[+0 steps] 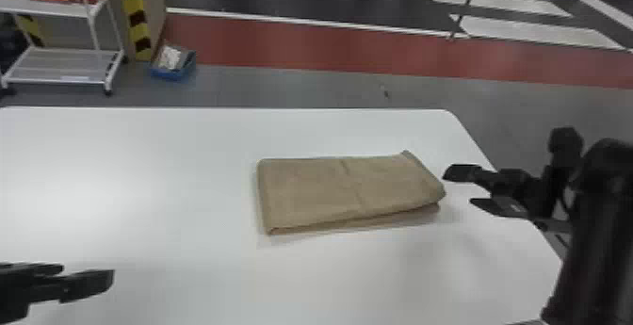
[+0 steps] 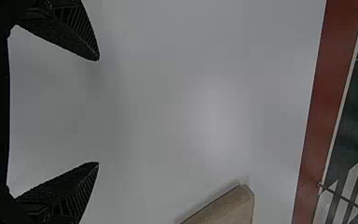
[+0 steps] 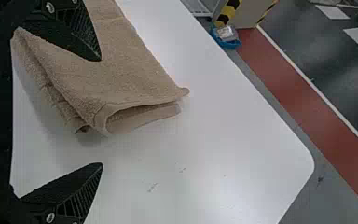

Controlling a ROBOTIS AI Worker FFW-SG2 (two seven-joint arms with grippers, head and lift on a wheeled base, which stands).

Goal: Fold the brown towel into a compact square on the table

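The brown towel [image 1: 351, 187] is found folded into a layered rectangle on the table [image 1: 179, 272]. Both the right gripper [image 3: 101, 112], beside its loose-edged end, and the left gripper [image 2: 99, 111] are spread and empty. Layers may be separated if only the top one is pinched.

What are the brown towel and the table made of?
The brown towel looks like fluffy cotton terry, soft and not shiny: its surface is fuzzy, with a stitched-looking edge. The table has a smooth white top, a bit shiny because light glows on it. It could be plastic-coated board, but painted metal might look similar.
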